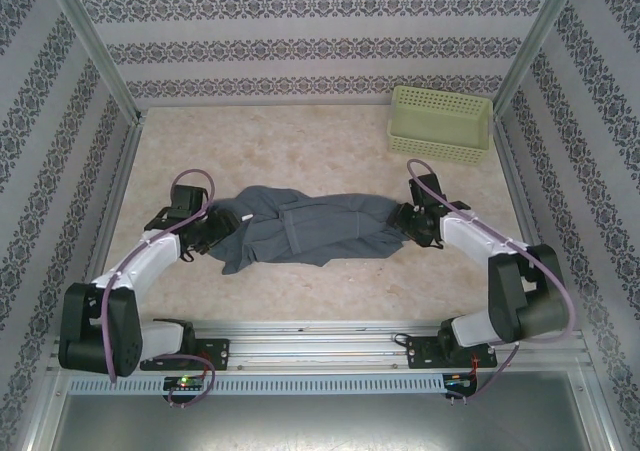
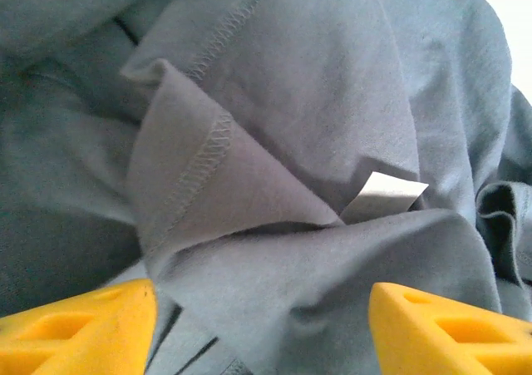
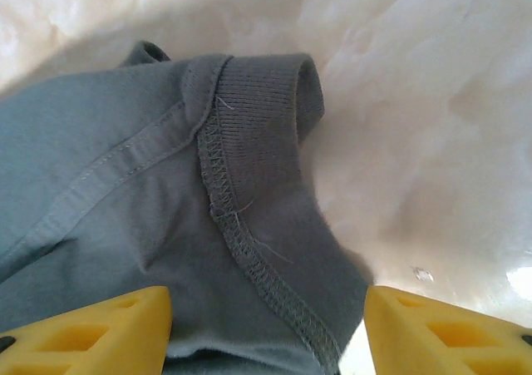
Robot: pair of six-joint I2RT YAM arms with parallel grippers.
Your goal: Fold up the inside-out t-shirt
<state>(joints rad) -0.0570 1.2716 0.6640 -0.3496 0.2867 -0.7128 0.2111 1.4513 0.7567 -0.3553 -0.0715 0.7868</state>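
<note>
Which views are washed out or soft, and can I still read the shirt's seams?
Right wrist: the table is blown out to white only in small patches, yet the collar seam of the t-shirt is crisp. Left wrist: stitching and the white tag are sharp, the yellow fingers soft. Top external: even light, no glare, seams too small to read.

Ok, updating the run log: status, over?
Left gripper open over slate blue-grey cotton t-shirt, crumpled, unfolded. Right gripper open at its collar. Pale green perforated plastic basket apart, far corner.

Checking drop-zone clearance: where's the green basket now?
Top view: the basket sits in the far right corner of the table, beyond the right pincer and apart from the t-shirt.
</note>
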